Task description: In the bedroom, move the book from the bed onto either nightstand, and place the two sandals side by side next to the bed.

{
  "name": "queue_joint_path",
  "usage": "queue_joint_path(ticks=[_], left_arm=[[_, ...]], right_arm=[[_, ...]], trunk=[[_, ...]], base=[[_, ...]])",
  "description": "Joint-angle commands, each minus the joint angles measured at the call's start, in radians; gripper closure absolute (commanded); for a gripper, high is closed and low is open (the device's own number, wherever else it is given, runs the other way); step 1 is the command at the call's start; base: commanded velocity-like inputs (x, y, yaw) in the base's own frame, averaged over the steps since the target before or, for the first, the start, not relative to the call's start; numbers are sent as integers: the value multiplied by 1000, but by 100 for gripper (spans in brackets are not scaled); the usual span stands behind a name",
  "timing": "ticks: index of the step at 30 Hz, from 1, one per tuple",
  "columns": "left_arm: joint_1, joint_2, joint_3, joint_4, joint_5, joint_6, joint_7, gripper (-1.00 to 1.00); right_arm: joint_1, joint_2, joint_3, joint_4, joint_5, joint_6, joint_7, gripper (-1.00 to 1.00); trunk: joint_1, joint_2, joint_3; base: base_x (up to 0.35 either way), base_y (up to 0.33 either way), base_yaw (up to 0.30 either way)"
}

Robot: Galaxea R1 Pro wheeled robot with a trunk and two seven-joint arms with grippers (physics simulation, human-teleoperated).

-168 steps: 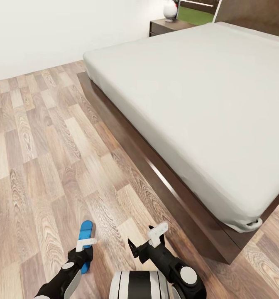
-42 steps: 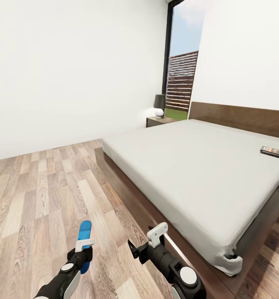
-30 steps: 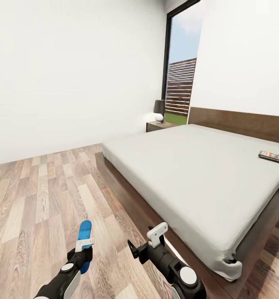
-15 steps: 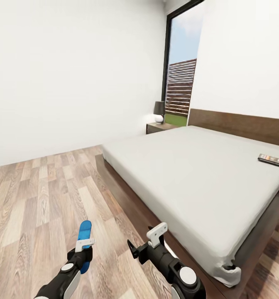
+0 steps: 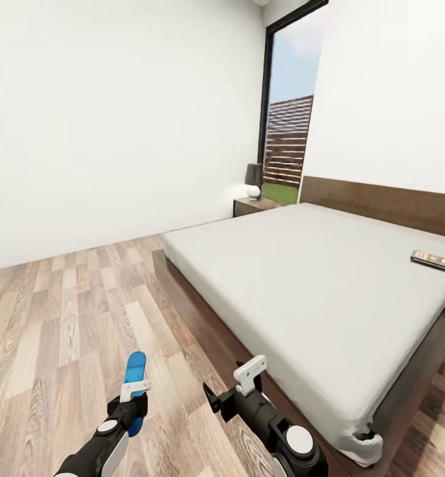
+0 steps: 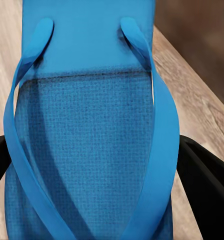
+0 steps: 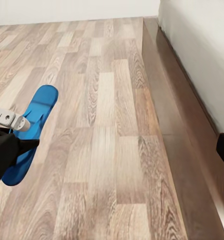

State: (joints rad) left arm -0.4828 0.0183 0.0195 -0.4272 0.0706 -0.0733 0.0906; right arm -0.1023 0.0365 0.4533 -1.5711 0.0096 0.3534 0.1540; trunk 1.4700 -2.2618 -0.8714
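My left gripper (image 5: 135,388) is shut on one blue sandal (image 5: 136,368), held low over the wood floor; its straps and sole show close up in the left wrist view (image 6: 87,125), and the right wrist view catches it from the side (image 7: 34,125). The second sandal is out of view. My right gripper (image 5: 250,374) is open and holds nothing, close to the bed's dark frame (image 5: 202,324). The book (image 5: 433,260) lies on the grey mattress (image 5: 302,278) at the far right, near the headboard. A nightstand (image 5: 249,205) stands at the bed's far corner.
A dark lamp (image 5: 253,180) with a white base sits on the nightstand. Behind it a tall black-framed window (image 5: 285,119) shows a slatted fence. White walls close the room at the left and back. The wood-plank floor (image 5: 70,318) stretches along the bed's left side.
The view has risen since the oldest frame, bringing in the window, headboard and book, and it still drifts slightly. Both arms keep their pose, and the sandal stays in my left gripper.
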Motion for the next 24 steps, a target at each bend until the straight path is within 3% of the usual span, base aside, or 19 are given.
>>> queue_joint_path(ticks=[1, 24], left_arm=[[0, 0, -1, 1, 7, -3, 1, 100], [0, 0, -1, 1, 6, -3, 1, 100]], right_arm=[[0, 0, -1, -1, 1, 6, 4, -100], [0, -1, 1, -1, 1, 5, 4, -100]], trunk=[[-4, 7, 2], [-92, 168, 74]], base=[[0, 0, 0], [0, 0, 0]])
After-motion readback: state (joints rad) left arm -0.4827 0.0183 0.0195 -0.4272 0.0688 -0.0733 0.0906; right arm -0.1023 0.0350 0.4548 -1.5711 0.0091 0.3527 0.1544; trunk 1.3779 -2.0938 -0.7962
